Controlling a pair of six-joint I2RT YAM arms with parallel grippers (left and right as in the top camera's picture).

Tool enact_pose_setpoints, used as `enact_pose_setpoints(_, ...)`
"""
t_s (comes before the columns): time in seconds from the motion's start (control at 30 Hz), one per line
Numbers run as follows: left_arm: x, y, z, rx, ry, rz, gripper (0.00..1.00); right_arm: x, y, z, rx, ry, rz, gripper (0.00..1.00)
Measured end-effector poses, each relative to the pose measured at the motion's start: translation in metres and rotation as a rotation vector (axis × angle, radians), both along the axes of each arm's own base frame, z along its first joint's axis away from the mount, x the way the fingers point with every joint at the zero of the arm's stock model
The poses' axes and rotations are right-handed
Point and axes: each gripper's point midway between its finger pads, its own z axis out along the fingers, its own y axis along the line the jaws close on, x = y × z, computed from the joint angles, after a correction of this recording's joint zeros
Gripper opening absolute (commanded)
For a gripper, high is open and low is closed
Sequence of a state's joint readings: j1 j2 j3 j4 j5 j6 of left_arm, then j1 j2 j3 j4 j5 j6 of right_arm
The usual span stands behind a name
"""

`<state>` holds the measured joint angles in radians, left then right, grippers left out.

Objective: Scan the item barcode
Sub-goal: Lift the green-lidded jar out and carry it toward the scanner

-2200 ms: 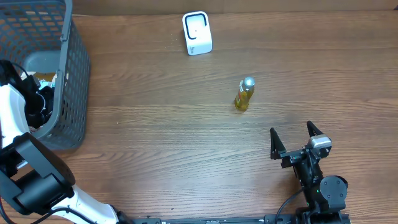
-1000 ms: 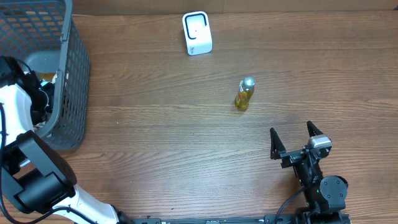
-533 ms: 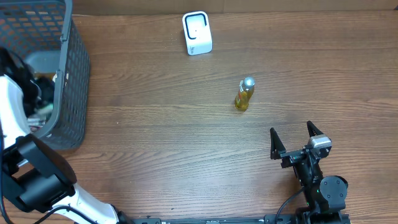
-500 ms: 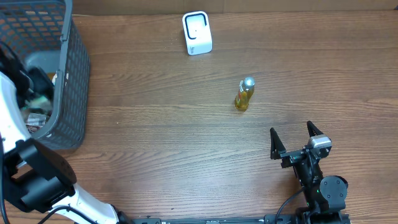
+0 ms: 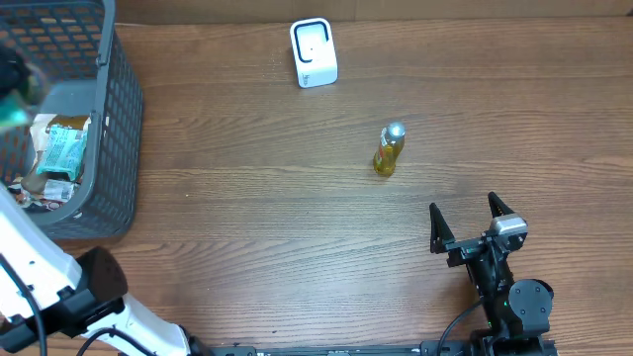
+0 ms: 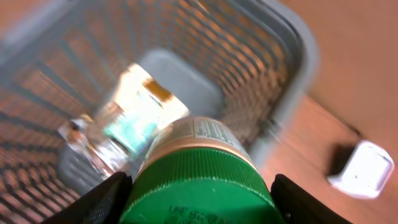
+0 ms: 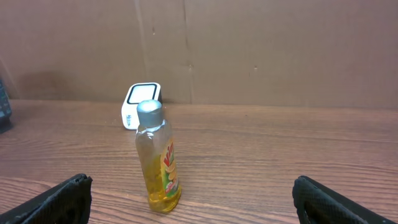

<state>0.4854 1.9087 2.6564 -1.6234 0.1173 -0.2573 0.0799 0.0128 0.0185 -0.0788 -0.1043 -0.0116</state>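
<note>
The left fingers (image 6: 102,199), clamped on a green-capped jar (image 6: 196,186), are lifting it clear of the basket (image 6: 292,37) for scanning; the right fingers (image 5: 435,227) are gaping wide, empty.

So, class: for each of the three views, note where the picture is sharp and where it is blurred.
Overhead: the yellow bottle and white scanner are sharp, but the left end effector over the basket is smeared. Left wrist: the green-capped jar is fairly clear, the basket behind it streaked with blur. Right wrist: crisp and evenly lit throughout.
</note>
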Motion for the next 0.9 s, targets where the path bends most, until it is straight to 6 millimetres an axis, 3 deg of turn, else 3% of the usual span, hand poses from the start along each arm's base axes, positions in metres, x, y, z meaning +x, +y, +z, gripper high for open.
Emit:
enact_pose_setpoints(0.27,0.025,-0.153,-0.02,-0.095,0.086,-0.381,0.41,0.0,0.0,0.0,0.0,0.0,0.0,1.0)
enact_pose_setpoints(0.3,0.026,-0.167,-0.022,-0.094,0.093,-0.41,0.41,0.0,0.0,0.0,0.0,0.0,0.0,1.0)
enact_pose_setpoints(0.4,0.022,-0.238,-0.031,-0.059,0.138,-0.543,0.42,0.0,0.0,0.0,0.0,0.0,0.0,1.0)
enact_pose_setpoints(0.57,0.013,-0.31,-0.047,0.011,0.188,-0.683,0.45,0.0,0.0,0.0,0.0,0.0,0.0,1.0)
enact_pose_setpoints(0.7,0.011,-0.349,-0.071,0.045,0.249,-0.761,0.45,0.0,0.0,0.0,0.0,0.0,0.0,1.0)
enact_pose_setpoints(0.9,0.017,-0.38,-0.116,0.066,0.361,-0.796,0.44,0.0,0.0,0.0,0.0,0.0,0.0,1.0)
